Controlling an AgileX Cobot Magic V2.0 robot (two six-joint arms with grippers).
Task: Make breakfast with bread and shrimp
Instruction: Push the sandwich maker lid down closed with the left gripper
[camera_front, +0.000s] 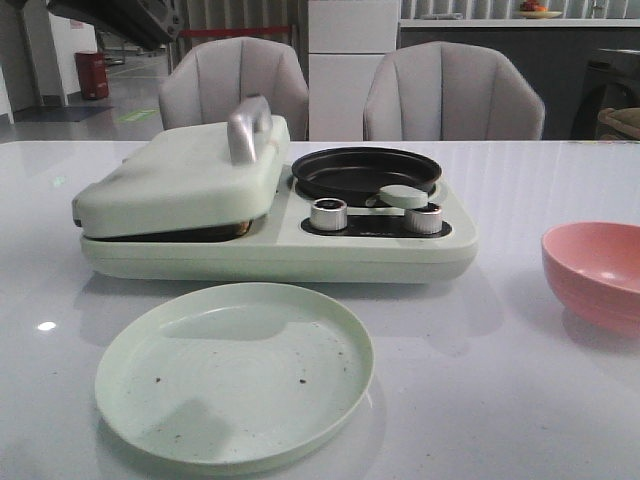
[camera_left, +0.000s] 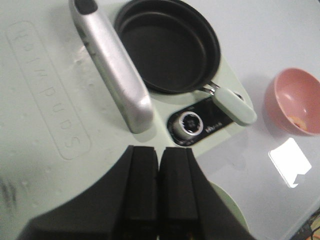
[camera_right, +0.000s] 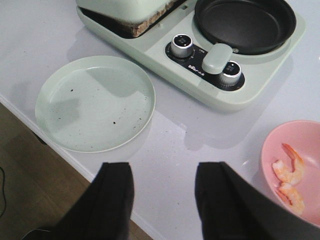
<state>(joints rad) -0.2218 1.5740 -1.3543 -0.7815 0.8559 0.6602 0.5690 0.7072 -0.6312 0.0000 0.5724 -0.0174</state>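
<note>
- Worktop is white and glossy, carrying everything in the front view; part of a dark arm shows at the top left of that view.
- Farthest left, the pale green breakfast maker has its sandwich lid lowered but not fully shut, a silver handle lying along its top.
- Under the lid's raised edge, the right wrist view shows a strip of the bread, its brown crust peeking from the gap; how many slices lie there cannot be told.
- In front of the maker sits a pale green plate, speckled with a few dark crumbs.
- On the maker's right half rests a black pan with a green handle, flanked by two silver knobs.
- Well to the right stands a pink bowl, apart from the maker.
- Inside that bowl, seen from the right wrist, lies the shrimp: two curled pinkish-orange pieces close together.
- Left tool hangs above the lid near the silver handle, its black fingers pressed together on nothing.
- Right tool hovers over the worktop's near edge between plate and bowl, its fingers spread wide and empty.
</note>
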